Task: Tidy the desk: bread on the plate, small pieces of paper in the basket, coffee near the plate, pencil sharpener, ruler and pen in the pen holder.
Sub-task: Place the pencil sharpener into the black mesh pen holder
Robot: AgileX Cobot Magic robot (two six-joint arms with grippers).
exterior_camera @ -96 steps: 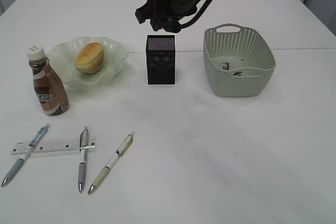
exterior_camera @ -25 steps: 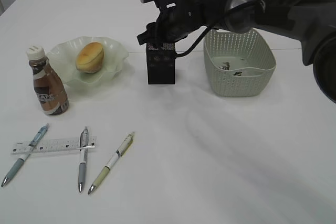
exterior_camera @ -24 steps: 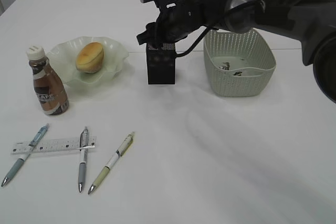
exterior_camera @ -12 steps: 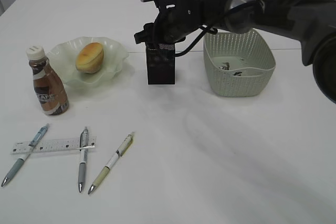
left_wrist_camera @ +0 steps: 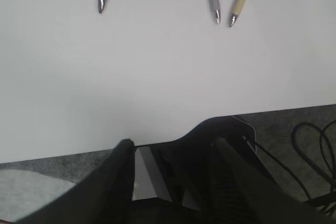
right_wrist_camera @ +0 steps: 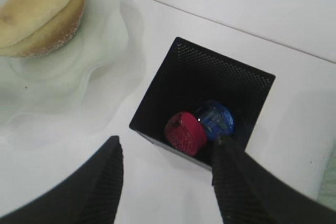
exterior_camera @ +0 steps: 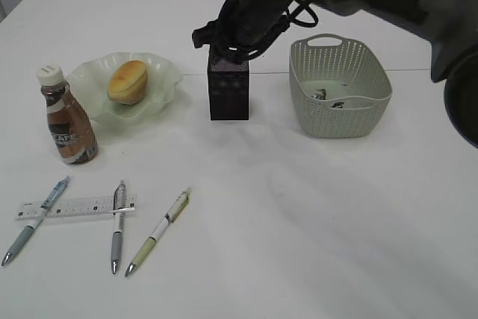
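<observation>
Sharpener (right_wrist_camera: 198, 128) lies in holder (right_wrist_camera: 247, 85); right gripper (right_wrist_camera: 167, 182) above it, jaws open, empty. Left gripper (left_wrist_camera: 170, 179) idle, jaws apart. Next: fetch ruler (exterior_camera: 75, 207), pens (exterior_camera: 158, 231) from surface.

The coffee (exterior_camera: 67, 122), well to the left of the right tool (exterior_camera: 224, 42), carries a brown label with pale lettering too blurred to read. The ruler (exterior_camera: 75, 207) shows fine scale marks; no numerals are legible.
</observation>
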